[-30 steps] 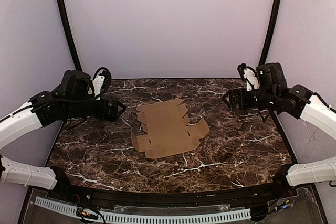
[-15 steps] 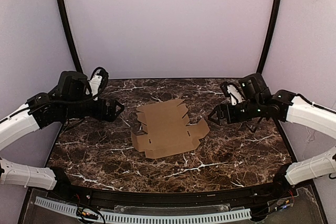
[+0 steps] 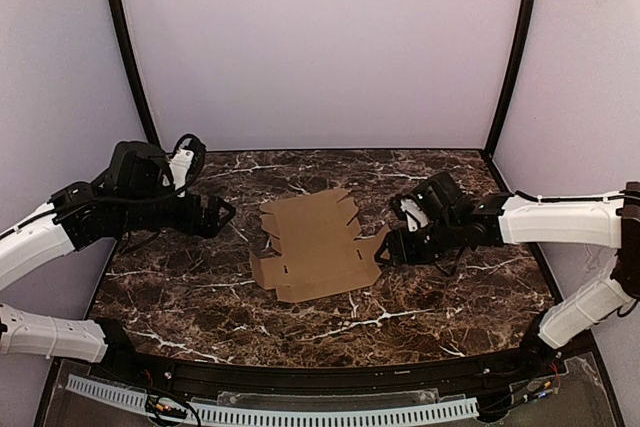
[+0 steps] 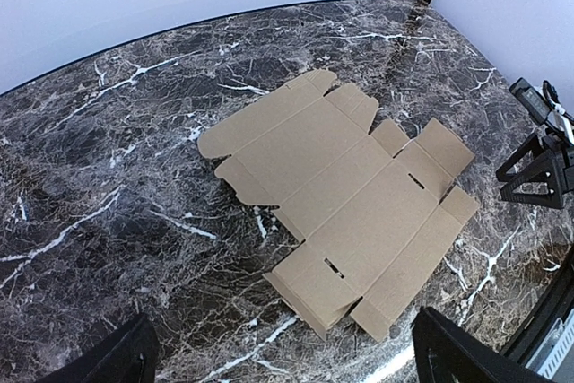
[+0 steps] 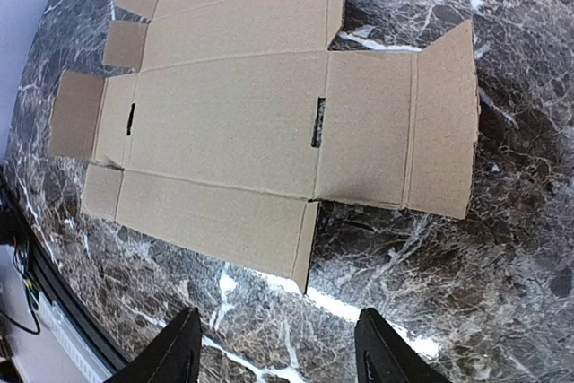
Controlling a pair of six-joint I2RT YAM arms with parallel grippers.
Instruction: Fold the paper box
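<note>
The paper box (image 3: 318, 245) is a flat brown die-cut sheet with notched flaps, lying unfolded on the dark marble table; it also shows in the left wrist view (image 4: 345, 204) and the right wrist view (image 5: 260, 123). My right gripper (image 3: 385, 250) is open and empty, just off the sheet's right flap, low over the table; in its own view (image 5: 278, 356) its fingertips (image 5: 184, 347) straddle bare marble below the sheet's near edge. My left gripper (image 3: 222, 215) is open and empty, hovering left of the sheet; in its own view (image 4: 282, 361) its fingertips (image 4: 134, 356) stand wide apart.
The marble table (image 3: 450, 287) ends at purple walls behind and at both sides, with black frame posts (image 3: 128, 57) in the back corners. A black rail and white cable chain (image 3: 320, 412) run along the near edge.
My right arm has swung left and down from the table's right side to the sheet's right flap. My left gripper has barely shifted. The sheet has not moved.
</note>
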